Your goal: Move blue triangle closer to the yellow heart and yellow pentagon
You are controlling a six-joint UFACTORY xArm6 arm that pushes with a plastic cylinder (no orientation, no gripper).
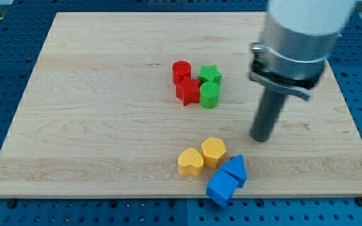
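The bench (pixel 105 125), a pale wooden board, spreads under me on all sides. My end effector is a bare rod with nothing to part or close; my tip (pixel 261 139) rests on the wood in the view's right half, touching no block. Below my tip and toward the view's left lies a blue cube-like block (pixel 221 187), and the blue triangle (pixel 236 168) sits just above it, touching it, nearest my tip. The yellow pentagon (pixel 213 151) touches the triangle's left side, and the yellow heart (pixel 190 162) lies against the pentagon, farther left. Up and left of my tip, well apart, cluster a red star (pixel 188 91), red cylinder (pixel 181 70), green cylinder (pixel 209 95) and green star (pixel 210 75).
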